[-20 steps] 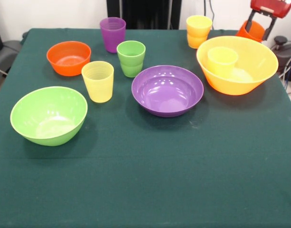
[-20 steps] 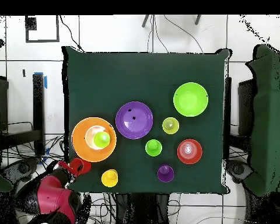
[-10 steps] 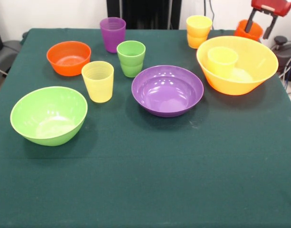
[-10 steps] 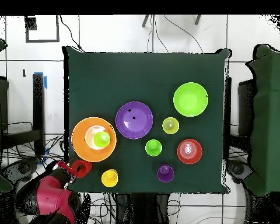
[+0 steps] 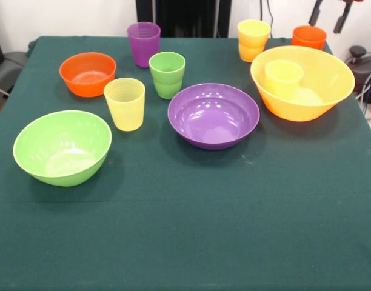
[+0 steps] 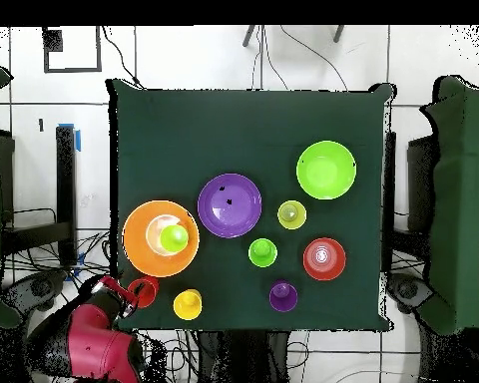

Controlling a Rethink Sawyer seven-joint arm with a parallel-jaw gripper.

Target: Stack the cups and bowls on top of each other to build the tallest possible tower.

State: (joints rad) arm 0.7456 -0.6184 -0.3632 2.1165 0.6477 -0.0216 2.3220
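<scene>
Counter (image 5: pixel 191 230): covered in dark green cloth, carrying all items listed below. Places are given as seen in the front view.

Bowls:
- Largest yellow-orange bowl (image 5: pixel 331 91), far right. A pale yellow cup (image 5: pixel 284 77) stands upright inside it, left of the bowl's middle. Nothing else is piled on it.
- Purple bowl (image 5: pixel 213 115), wide and shallow, middle of the counter, just left of the yellow-orange bowl and apart from it.
- Lime green bowl (image 5: pixel 62 147), deep, near left.
- Small orange bowl (image 5: pixel 88 73), far left.

Cups, all upright and mouth up:
- Purple cup (image 5: pixel 143 43), far edge, left of centre.
- Green cup (image 5: pixel 167 74), ribbed, just nearer than the purple cup.
- Translucent yellow cup (image 5: pixel 125 103), ribbed, between the orange bowl and the purple bowl.
- Yellow-orange cup (image 5: pixel 253 40), far edge, right of centre, just beyond the big bowl's left rim.
- Orange cup (image 5: pixel 309 37), far right corner, behind the big bowl's rim.

My end effector (image 5: pixel 328 13): at the top edge, over the orange cup. Two dark fingers (image 5: pixel 316 13) show, one above the cup's right half and one off to its right, with a gap between each and the cup. In the overhead view my red arm (image 6: pixel 92 344) sits off the counter's corner, the orange cup at its tip.
</scene>
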